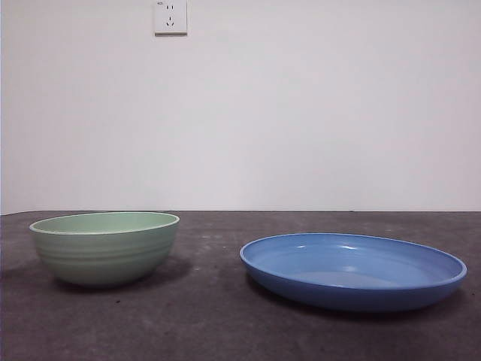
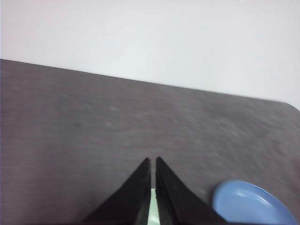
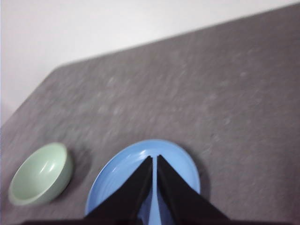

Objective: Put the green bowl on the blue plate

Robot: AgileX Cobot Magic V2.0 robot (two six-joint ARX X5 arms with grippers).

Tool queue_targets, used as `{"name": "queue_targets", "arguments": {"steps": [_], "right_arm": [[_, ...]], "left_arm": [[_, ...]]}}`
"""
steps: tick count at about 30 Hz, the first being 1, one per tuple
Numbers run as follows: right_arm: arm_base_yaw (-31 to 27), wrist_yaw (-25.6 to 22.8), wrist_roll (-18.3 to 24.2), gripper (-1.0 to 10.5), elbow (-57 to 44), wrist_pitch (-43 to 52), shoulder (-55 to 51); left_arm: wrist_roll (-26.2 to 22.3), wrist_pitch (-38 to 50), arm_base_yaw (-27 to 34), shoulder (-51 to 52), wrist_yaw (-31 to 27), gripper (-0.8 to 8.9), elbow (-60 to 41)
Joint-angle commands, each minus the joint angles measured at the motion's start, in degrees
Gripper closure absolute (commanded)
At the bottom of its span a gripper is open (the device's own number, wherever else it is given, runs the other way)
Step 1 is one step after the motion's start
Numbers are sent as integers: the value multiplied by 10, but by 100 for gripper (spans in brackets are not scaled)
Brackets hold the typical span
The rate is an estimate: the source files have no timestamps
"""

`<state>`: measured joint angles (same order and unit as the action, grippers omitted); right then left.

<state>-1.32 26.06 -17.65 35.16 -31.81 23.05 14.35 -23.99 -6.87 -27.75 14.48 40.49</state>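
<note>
Task not started: green bowl (image 1: pixel 104 247) rests on the desk (image 1: pixel 225 323), at 9 o'clock from the empty blue plate (image 1: pixel 353 271). Left pincer (image 2: pixel 153 161) and right pincer (image 3: pixel 154 159): both narrow, holding nothing.

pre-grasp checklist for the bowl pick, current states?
1. Green bowl upright on the table, apart from the plate: ok.
2. Blue plate holds nothing: ok.
3. Left gripper above the bowl, a mint sliver shows between its jaws: ok.
4. Left jaws open enough for the rim: not ok, nearly shut.
5. Right gripper clear of the drop spot: not ok, it hangs over the plate.
6. Height of each gripper above the table: cannot tell.
</note>
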Motion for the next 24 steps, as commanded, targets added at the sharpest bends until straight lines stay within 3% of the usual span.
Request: {"name": "queue_targets", "arguments": {"steps": [1, 11, 20, 24], "right_arm": [[1, 21, 55, 936, 48, -31, 38], [29, 85, 108, 936, 146, -91, 140], [64, 93, 120, 936, 159, -120, 180], [64, 93, 119, 936, 159, -123, 180]], "left_arm": [[1, -26, -8, -36, 44, 795, 42], [-3, -50, -46, -134, 151, 795, 70], [-38, -66, -60, -173, 154, 794, 70], [-76, -95, -60, -177, 154, 793, 70]]}}
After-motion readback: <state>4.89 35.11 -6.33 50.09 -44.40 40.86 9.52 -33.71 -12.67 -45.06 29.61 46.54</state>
